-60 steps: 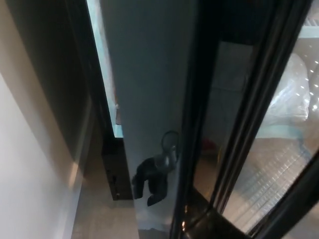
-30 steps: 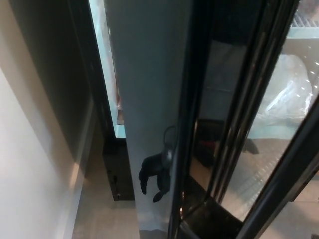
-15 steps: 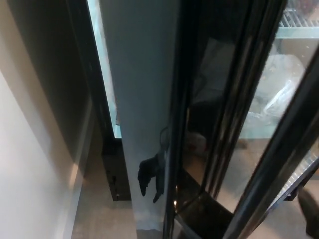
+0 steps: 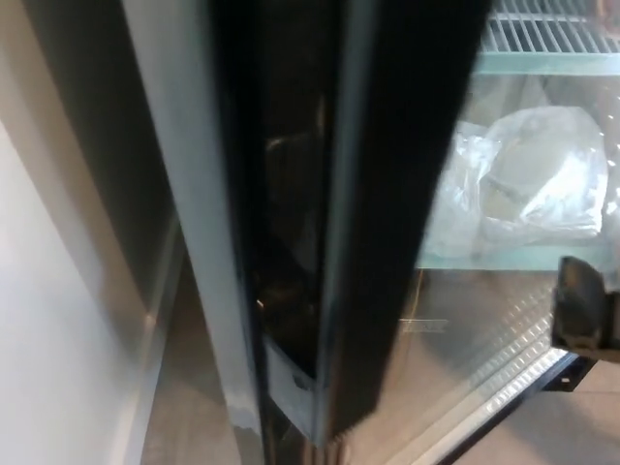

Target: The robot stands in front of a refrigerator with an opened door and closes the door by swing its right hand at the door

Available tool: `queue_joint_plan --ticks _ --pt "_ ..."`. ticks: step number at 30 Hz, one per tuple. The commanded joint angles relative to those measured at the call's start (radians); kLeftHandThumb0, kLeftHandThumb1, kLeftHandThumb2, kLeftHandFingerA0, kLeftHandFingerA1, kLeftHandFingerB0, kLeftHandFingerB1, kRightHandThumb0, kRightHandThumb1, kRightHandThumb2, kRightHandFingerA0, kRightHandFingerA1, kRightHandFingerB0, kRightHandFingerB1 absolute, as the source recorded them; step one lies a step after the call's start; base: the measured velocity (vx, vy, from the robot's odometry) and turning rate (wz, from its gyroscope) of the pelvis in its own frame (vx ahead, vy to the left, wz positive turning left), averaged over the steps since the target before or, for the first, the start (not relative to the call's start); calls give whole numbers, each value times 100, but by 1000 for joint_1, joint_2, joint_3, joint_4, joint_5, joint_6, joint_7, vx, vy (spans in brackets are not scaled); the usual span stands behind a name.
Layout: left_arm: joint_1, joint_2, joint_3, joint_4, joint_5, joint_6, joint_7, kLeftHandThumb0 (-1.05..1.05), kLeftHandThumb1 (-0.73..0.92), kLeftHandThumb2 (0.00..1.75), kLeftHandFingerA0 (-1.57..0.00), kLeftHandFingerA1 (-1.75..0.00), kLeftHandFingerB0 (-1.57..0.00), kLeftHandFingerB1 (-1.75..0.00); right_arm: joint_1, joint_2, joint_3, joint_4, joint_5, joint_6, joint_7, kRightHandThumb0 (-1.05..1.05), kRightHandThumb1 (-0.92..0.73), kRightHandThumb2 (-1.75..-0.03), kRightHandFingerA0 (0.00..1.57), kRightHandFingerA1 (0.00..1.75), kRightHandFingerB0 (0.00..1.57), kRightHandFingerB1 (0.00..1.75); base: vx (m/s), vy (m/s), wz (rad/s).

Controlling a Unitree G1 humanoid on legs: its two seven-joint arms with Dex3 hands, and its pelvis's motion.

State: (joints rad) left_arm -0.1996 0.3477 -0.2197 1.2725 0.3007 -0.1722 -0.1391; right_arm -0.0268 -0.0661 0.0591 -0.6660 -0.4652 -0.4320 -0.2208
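One robot hand (image 4: 584,315) of mine shows, the right one, a dark blurred block at the right edge; I cannot tell whether its fingers are apart or together. At far left a pale wall (image 4: 48,320) runs down to the floor (image 4: 184,407). Next comes the door (image 4: 378,194), its black frame filling the middle from top to bottom, standing edge-on to me, so I judge it not yet shut. Right of it, behind glass, a plastic bag (image 4: 528,184) lies on a shelf (image 4: 504,257) under a wire rack (image 4: 547,34). The door's glass reaches right to my robot hand, which is at the door, swinging it shut.
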Motion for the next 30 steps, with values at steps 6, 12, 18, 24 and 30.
queue_joint_plan --ticks 6,12,18,24,30 --pt "-1 11 -18 12 25 -10 -5 -51 61 91 -33 -51 -23 -44 -505 -111 266 516 -544 165 225 -86 -89 -114 0 6 0 7 0 0 0" --pt "0 0 -38 11 42 -8 0 -55 63 92 -33 -50 -24 -44 -769 -130 376 1191 -550 328 214 -80 -78 -99 0 7 0 11 0 0 0" --pt "-5 -7 -41 13 43 -8 4 -54 62 91 -32 -49 -25 -45 -807 -142 395 1357 -517 394 253 -76 -92 -70 0 13 0 21 0 0 0" --pt "-11 -3 -39 11 40 -15 -3 -51 62 93 -36 -52 -25 -45 -795 -180 420 1468 -494 401 239 -85 -80 -116 0 14 1 17 0 0 0" --pt "-9 -3 -45 11 45 -16 0 -50 62 93 -35 -52 -24 -45 -763 -252 423 1439 -464 350 230 -89 -82 -113 4 13 5 16 0 0 0"
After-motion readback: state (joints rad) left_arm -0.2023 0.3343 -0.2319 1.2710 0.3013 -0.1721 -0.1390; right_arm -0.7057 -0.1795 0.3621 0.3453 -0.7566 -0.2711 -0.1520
